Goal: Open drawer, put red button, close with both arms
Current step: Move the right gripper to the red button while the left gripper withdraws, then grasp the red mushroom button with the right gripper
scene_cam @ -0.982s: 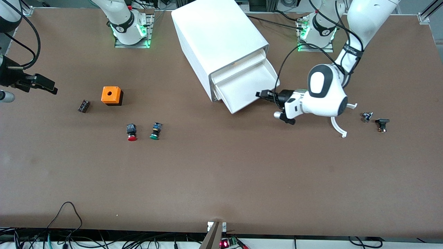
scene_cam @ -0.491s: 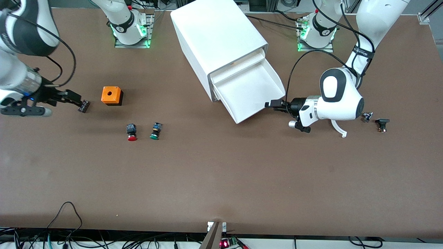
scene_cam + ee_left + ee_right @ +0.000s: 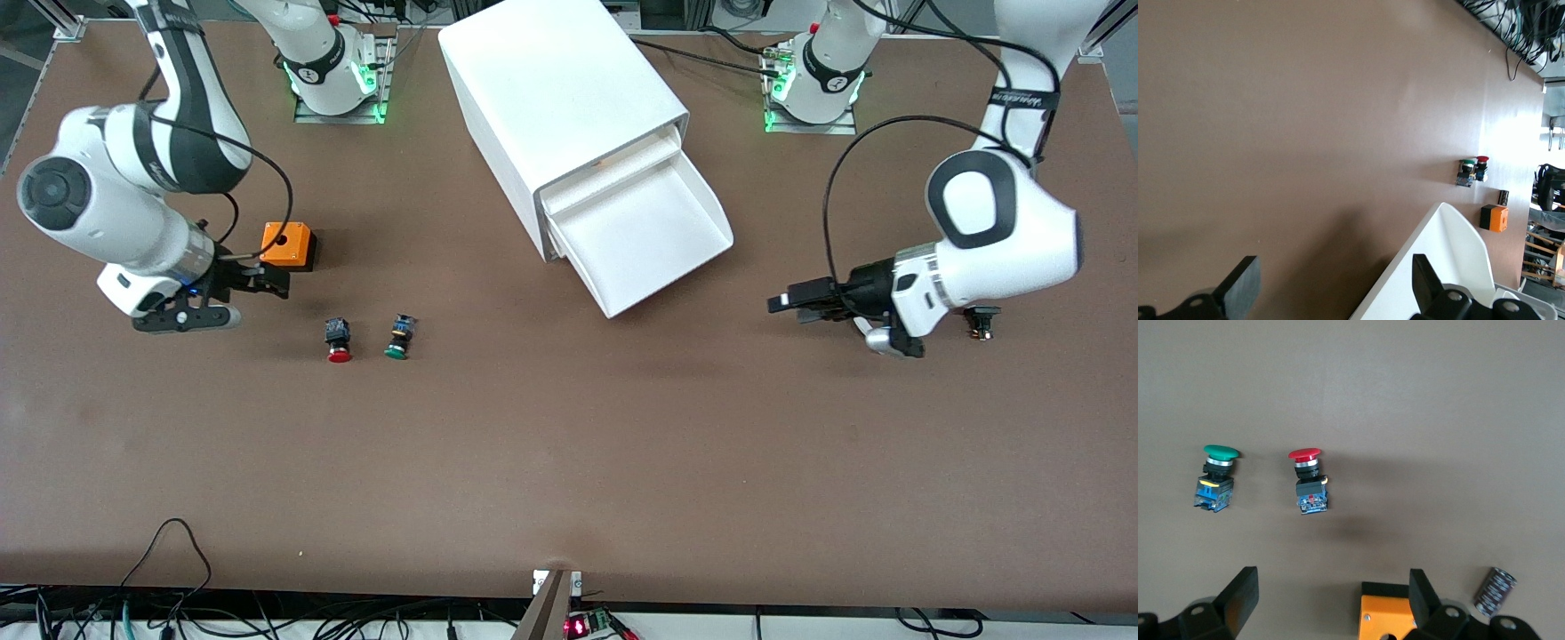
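Red button (image 3: 339, 340) on side, cap toward front camera; both grippers spread.

My brown table (image 3: 569, 462) carries the big white cabinet (image 3: 551, 98) near my bases, its lowest drawer (image 3: 649, 236) pulled out over the tabletop; toward my right arm's end sit the orange cube (image 3: 286, 244) and, nearer the front camera, the red button (image 3: 338, 340) lying just beside the green button (image 3: 399, 338); a small dark cylinder (image 3: 1493, 591) lies beside the cube. Toward my left arm's end lie two small dark parts (image 3: 981, 320).
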